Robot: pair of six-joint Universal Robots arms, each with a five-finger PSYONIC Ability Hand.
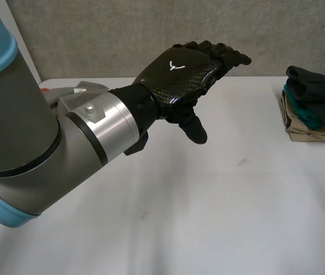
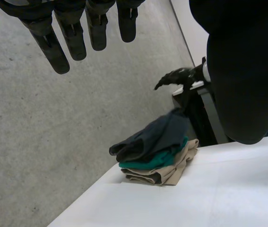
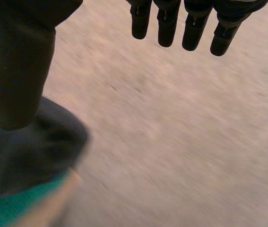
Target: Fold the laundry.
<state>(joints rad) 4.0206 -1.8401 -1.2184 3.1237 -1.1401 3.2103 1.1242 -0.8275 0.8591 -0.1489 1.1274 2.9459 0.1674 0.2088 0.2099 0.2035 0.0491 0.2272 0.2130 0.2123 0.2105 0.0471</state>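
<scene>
- Three colours show in the stack of folded laundry (image 1: 317,106): a dark grey piece on top, a teal one under it, and tan cloth at the bottom.
- It sits on the white table (image 1: 179,217), close to the table's far right edge in the head view, by the grey wall (image 1: 151,34).
- Neither hand touches the stack.
- Raised above the middle of the table, the left hand (image 1: 179,74) is turned with its glossy back up and is well apart from the stack.
- Its fingers (image 2: 72,33) are nearly straight and relaxed with gaps between them, the thumb stands off to the side, and they grasp nothing.
- Behind it, the left arm (image 1: 30,132) comes in from the near left of the head view.
- From the left wrist view, the stack lies on the table beyond the left hand's fingertips.
- Past the stack in that same view, the right hand (image 2: 178,75) hangs in the air, above the level of the table.
- On the right wrist view, its fingers (image 3: 195,23) are straight and spread and its thumb (image 3: 15,61) stands apart, so this hand too is released and empty.
- Below that thumb, the dark grey, teal and tan layers of the stack show close by.
</scene>
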